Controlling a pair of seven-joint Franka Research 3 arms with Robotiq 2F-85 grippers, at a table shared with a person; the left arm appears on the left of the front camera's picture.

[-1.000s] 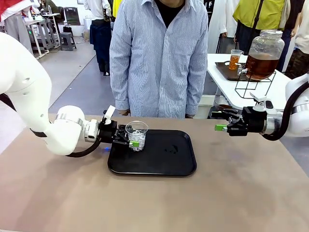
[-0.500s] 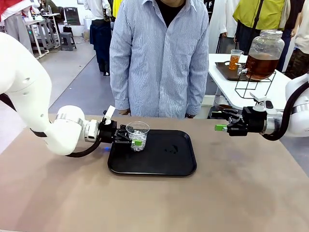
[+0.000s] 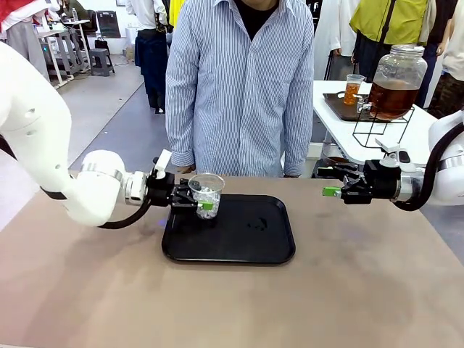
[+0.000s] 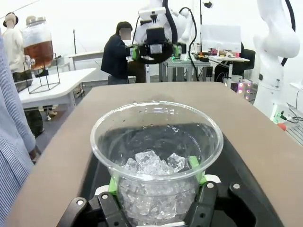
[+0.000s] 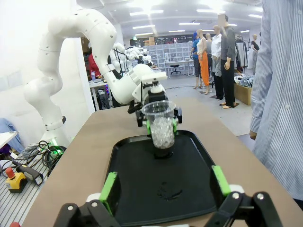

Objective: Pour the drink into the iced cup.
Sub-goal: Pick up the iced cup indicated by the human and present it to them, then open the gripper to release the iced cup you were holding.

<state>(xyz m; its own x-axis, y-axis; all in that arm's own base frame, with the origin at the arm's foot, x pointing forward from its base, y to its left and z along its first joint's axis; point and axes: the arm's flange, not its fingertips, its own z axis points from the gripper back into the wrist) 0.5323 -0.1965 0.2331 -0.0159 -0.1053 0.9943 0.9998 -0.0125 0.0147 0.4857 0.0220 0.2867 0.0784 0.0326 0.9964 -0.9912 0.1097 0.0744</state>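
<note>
front: my left gripper point(image 3: 201, 206) is clamped on the iced cup point(image 3: 206, 194), lifted just above the black tray point(image 3: 239, 243). left wrist: ice fills the lower half (no liquid visible). right wrist: right gripper point(image 5: 164, 188) fingers spread, holding nothing.

Iced cup point(image 3: 206, 194): clear, glossy plastic, smooth-walled. Tray point(image 3: 246, 246): black plastic, semi-matt. Table point(image 3: 362, 290): brown, matt, smooth. Left gripper point(image 3: 197, 205): matt black body, 2 green pads. Person's shirt point(image 3: 239, 80): striped woven cloth.
</note>
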